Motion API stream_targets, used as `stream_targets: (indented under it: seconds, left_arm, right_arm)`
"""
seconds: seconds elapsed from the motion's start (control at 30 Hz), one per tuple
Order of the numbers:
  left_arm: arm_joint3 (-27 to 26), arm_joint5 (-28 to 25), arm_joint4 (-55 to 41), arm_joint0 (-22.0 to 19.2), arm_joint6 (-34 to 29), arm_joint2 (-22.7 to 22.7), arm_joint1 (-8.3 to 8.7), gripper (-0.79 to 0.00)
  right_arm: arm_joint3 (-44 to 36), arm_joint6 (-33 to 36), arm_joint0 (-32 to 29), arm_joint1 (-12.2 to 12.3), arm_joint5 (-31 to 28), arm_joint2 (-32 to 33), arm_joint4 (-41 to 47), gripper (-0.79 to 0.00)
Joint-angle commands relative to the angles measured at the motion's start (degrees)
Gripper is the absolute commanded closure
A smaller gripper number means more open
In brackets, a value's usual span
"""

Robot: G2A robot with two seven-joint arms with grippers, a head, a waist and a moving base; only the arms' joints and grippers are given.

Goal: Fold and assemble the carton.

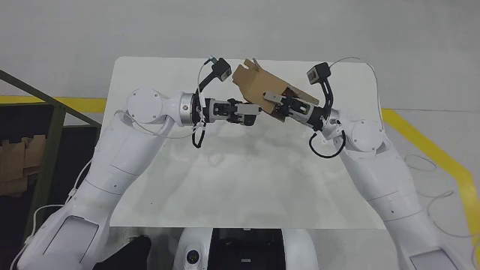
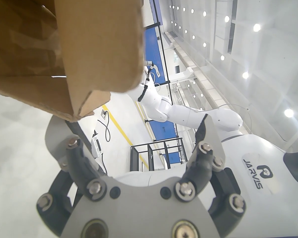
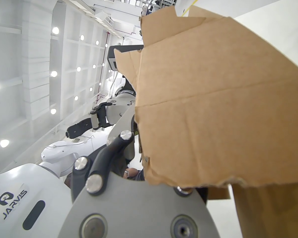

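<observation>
Gripping the carton (image 1: 259, 82) by one brown panel, our right claw (image 1: 279, 105) is clenched on it, one finger hidden behind the cardboard. Our left claw (image 2: 135, 123) sits just beside the carton's corner, released, jaws spread wide, one finger (image 2: 74, 154) at that corner. Beneath the carton, held tilted aloft, lies the white table (image 1: 225, 180).
</observation>
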Motion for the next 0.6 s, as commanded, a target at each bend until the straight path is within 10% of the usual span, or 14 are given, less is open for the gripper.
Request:
stream_targets:
  seconds: [0.0,0.57]
  left_arm:
    - [0.02,-0.07,0.04,0.03,0.00,-0.10,0.02,-0.785]
    - [2.19,-3.05,-0.25,2.67,2.85,-6.31,1.16,-0.785]
  right_arm:
    - [0.04,0.04,0.02,-0.03,0.14,0.01,0.04,0.000]
    - [5.52,7.56,2.12,0.68,0.00,3.60,1.94,0.000]
